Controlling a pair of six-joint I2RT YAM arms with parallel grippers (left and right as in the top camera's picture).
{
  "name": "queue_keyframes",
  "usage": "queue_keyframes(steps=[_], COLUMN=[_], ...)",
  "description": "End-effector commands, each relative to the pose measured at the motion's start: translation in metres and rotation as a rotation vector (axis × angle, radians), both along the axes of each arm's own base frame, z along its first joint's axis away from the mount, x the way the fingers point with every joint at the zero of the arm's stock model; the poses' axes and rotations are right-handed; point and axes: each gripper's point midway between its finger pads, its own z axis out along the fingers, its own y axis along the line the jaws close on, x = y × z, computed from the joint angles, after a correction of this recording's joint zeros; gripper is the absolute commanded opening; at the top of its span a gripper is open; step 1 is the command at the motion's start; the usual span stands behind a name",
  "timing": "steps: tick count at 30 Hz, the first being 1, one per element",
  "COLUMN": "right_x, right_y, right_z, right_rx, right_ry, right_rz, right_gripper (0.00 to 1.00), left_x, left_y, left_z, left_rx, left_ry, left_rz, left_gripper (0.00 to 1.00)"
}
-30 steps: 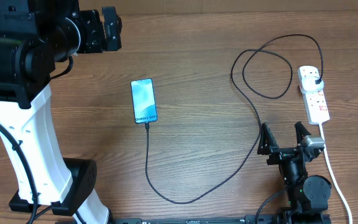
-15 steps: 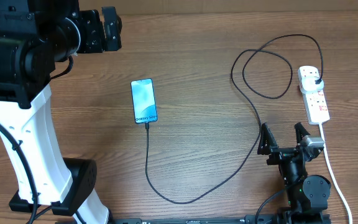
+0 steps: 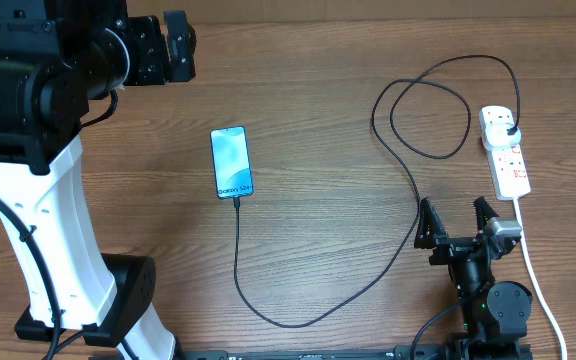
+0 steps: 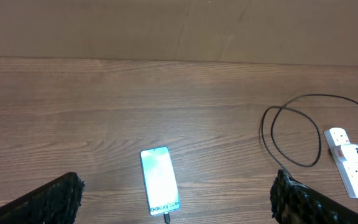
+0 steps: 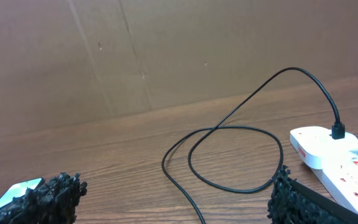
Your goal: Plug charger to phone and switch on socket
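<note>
The phone [image 3: 231, 162] lies flat on the wooden table, its screen lit light blue, and also shows in the left wrist view [image 4: 160, 189]. The charger cable [image 3: 328, 306] has its tip in the phone's near end, loops across the table, and its black plug [image 3: 509, 130] sits in the white socket strip [image 3: 505, 151]. The strip also shows in the left wrist view [image 4: 348, 170] and the right wrist view [image 5: 334, 155]. My left gripper [image 3: 176, 45] is open and empty, high at the back left. My right gripper [image 3: 457, 222] is open and empty near the front right, short of the strip.
The strip's white cord [image 3: 541, 290] runs toward the front right edge beside the right arm base [image 3: 488, 300]. The left arm's white body [image 3: 58, 230] fills the left side. A brown cardboard wall [image 5: 166, 50] stands behind the table.
</note>
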Motion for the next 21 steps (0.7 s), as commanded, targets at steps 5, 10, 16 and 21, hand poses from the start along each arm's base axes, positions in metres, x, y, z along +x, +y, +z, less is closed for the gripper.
queue_keyframes(steps=[5, 10, 16, 21], right_x=[0.0, 0.0, 0.0, 0.0], right_y=[0.0, 0.0, 0.0, 0.0], right_z=[-0.002, -0.002, -0.002, -0.002], right_rx=[0.003, 0.003, 0.003, 0.003], right_ry=[-0.002, -0.002, -0.002, -0.002], right_rz=[-0.003, -0.003, -0.003, -0.003], right_gripper=[1.0, 1.0, 1.0, 1.0], left_x=[-0.003, -0.023, -0.075, -0.124], left_y=[0.0, 0.002, 0.008, 0.014], left_z=[0.002, -0.007, -0.046, -0.076], left_rx=[-0.001, 0.006, 0.023, 0.032], left_ry=[-0.005, 0.054, 0.215, 0.3], left_rz=[-0.009, -0.009, -0.009, -0.008], left_gripper=[1.0, 1.0, 1.0, 1.0])
